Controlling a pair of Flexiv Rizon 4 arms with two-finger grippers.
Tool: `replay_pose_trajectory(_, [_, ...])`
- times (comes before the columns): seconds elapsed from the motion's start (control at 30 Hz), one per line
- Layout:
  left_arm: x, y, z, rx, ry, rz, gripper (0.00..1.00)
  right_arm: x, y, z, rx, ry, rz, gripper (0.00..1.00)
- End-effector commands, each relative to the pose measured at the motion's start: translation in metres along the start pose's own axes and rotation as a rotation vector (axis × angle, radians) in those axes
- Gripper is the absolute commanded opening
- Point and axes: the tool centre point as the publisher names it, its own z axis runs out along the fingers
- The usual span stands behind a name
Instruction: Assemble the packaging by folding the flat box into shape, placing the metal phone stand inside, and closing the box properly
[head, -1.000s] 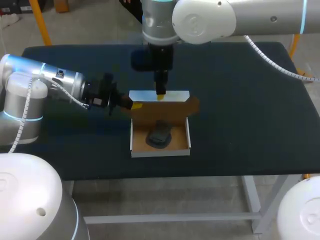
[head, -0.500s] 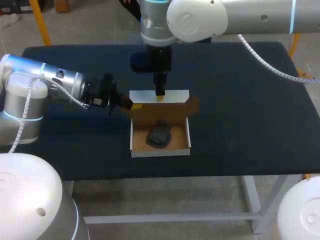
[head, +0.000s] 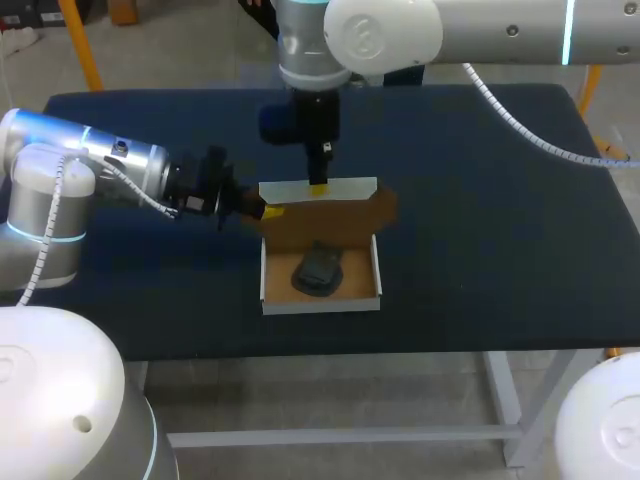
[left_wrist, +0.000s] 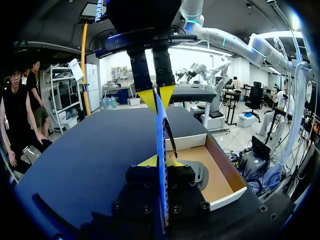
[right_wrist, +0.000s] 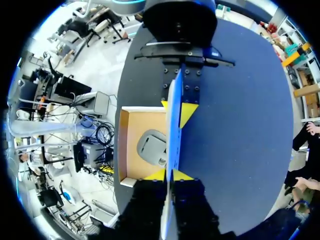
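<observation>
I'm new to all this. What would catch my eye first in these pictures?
An open brown cardboard box sits mid-table with a dark grey metal phone stand lying inside. Its lid stands upright, pinched by the left gripper at one side and the right gripper from above.

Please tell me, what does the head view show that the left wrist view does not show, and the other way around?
Only the head view shows the whole box from above and the broad face of the lid. Only the left wrist view shows the lid edge-on, pinched from both sides by the left gripper and by the right gripper. Both show the phone stand lying in the box.
</observation>
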Motion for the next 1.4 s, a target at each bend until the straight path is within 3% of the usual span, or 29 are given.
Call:
replay_pose_trajectory(0.03, [0.0,0.001,0.001,0.001,0.004,0.0,0.0,0.003,-0.001,0.0,-0.022,0.0,0.004,0.44])
replay_pose_trajectory(0.07, [0.0,0.001,0.001,0.001,0.004,0.0,0.0,0.004,-0.002,-0.002,-0.035,-0.001,0.007,0.94])
replay_pose_trajectory(0.1, [0.0,0.001,0.001,0.001,0.004,0.0,0.0,0.005,-0.003,-0.005,-0.045,-0.004,0.011,1.0])
replay_pose_trajectory(0.43, [0.0,0.001,0.001,0.001,0.004,0.0,0.0,0.011,-0.014,-0.045,-0.132,-0.046,0.118,1.0])
replay_pose_trajectory(0.63, [0.0,0.001,0.001,0.001,0.004,0.0,0.0,0.007,-0.025,-0.063,-0.203,-0.057,0.296,1.0])
replay_pose_trajectory(0.93, [0.0,0.001,0.001,0.001,0.004,0.0,0.0,0.011,-0.046,-0.083,-0.206,-0.143,0.565,1.0])
replay_pose_trajectory(1.4, [0.0,0.001,0.001,0.001,0.004,0.0,0.0,0.011,-0.046,-0.083,-0.206,-0.143,0.565,1.0])
